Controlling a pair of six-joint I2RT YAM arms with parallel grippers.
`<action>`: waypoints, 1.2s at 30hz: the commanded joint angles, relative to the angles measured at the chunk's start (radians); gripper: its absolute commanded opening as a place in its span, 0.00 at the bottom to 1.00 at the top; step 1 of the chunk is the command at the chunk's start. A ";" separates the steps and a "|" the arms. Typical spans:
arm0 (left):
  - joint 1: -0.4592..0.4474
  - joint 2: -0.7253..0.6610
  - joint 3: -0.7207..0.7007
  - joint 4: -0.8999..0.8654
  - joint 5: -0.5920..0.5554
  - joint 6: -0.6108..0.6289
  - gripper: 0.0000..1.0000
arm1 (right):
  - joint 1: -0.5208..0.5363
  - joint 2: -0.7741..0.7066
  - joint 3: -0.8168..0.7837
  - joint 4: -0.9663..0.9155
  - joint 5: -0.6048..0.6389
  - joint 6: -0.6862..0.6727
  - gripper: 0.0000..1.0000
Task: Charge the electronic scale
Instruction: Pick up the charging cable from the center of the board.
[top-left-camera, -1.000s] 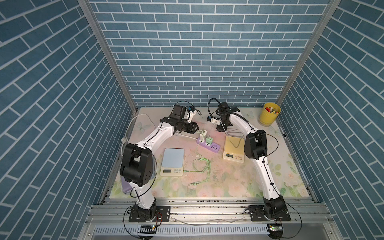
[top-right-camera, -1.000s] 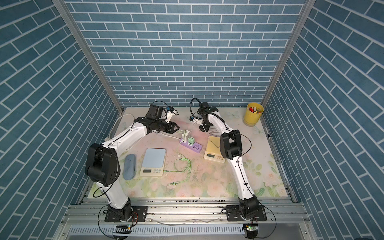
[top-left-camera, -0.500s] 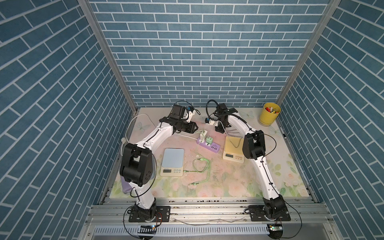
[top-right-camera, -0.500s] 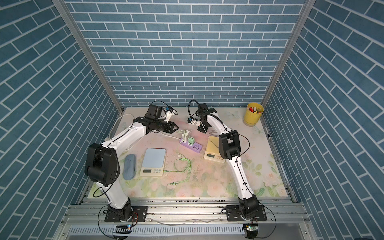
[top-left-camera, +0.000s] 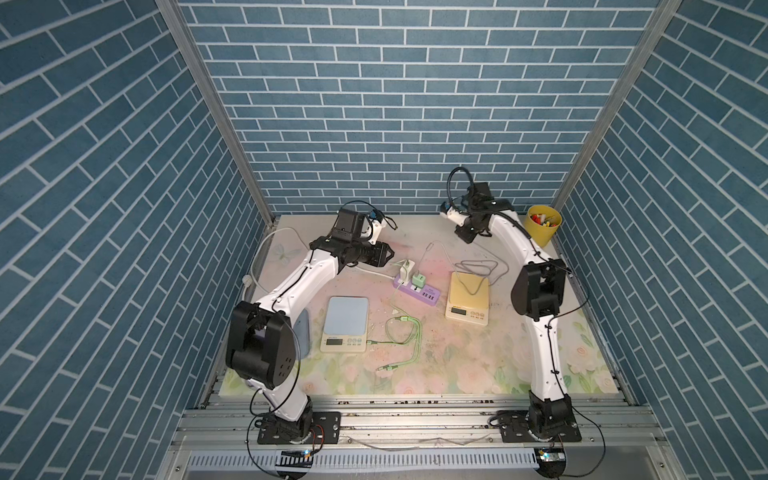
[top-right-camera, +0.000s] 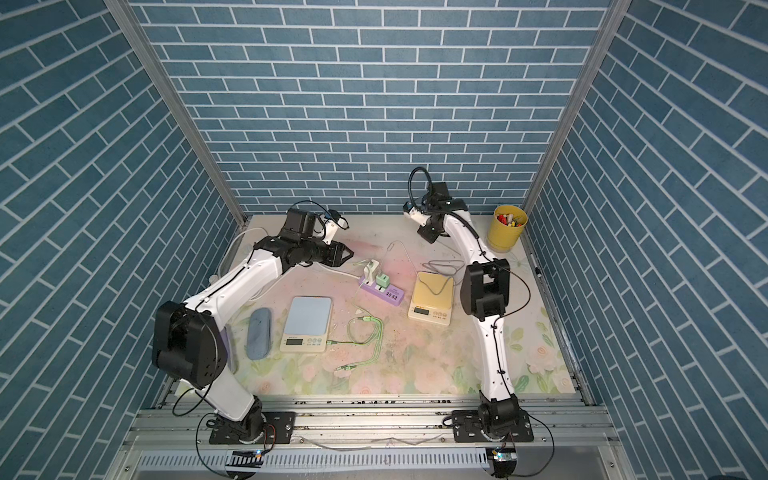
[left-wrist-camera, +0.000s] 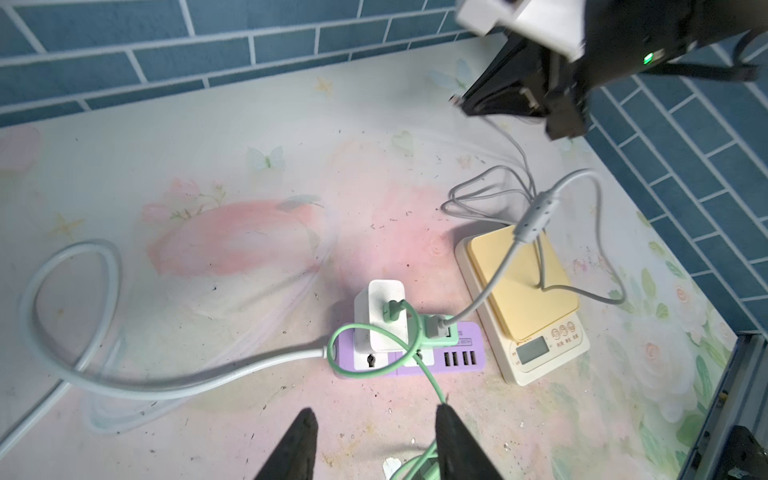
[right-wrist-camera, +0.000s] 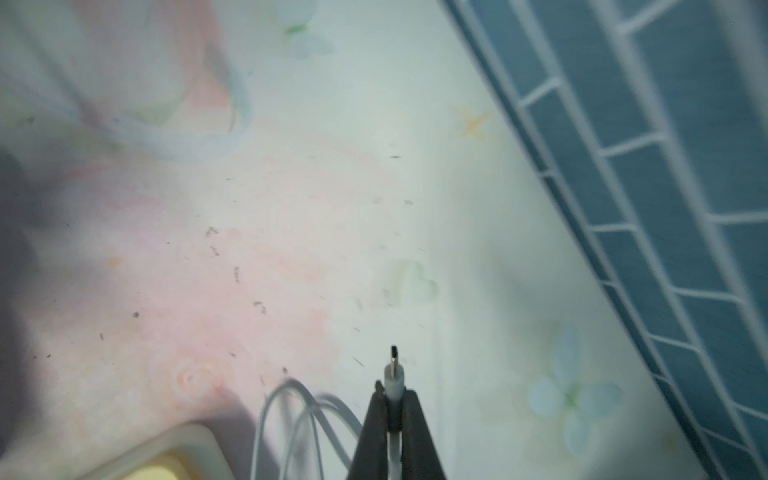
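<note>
The yellow electronic scale (top-left-camera: 467, 303) (top-right-camera: 432, 299) (left-wrist-camera: 523, 282) sits on the mat right of the purple power strip (top-left-camera: 415, 286) (top-right-camera: 380, 289) (left-wrist-camera: 469, 361). A grey-white cable (top-left-camera: 478, 266) (left-wrist-camera: 498, 270) runs from a green adapter on the strip, across the scale's plate, up to my right gripper (top-left-camera: 463, 237) (top-right-camera: 428, 237) (right-wrist-camera: 392, 392). That gripper is shut on the cable's plug (right-wrist-camera: 394, 370), whose metal tip sticks out past the fingertips, above the mat behind the scale. My left gripper (top-left-camera: 388, 255) (top-right-camera: 351, 252) (left-wrist-camera: 376, 411) hangs open and empty just left of the strip.
A blue scale (top-left-camera: 345, 318) (top-right-camera: 309, 318) lies front left with a green cable (top-left-camera: 405, 332) (top-right-camera: 368, 332) (left-wrist-camera: 374, 336) at its side, looping back to a white charger on the strip. A yellow cup (top-left-camera: 542, 232) (top-right-camera: 505, 237) stands back right. A blue case (top-right-camera: 258, 332) lies far left.
My right gripper has closed on the cable's plug, and its arm has swung a little to the right. The left arm has moved a little.
</note>
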 joint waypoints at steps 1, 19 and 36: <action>0.001 -0.068 -0.028 0.055 0.035 0.007 0.49 | 0.000 -0.206 -0.064 0.006 0.014 0.071 0.00; -0.241 -0.104 -0.121 0.525 0.269 0.034 0.54 | -0.013 -0.828 -0.778 0.103 -0.925 0.354 0.00; -0.277 0.050 0.092 0.196 0.588 0.281 0.49 | 0.013 -0.759 -0.745 -0.178 -1.023 0.123 0.00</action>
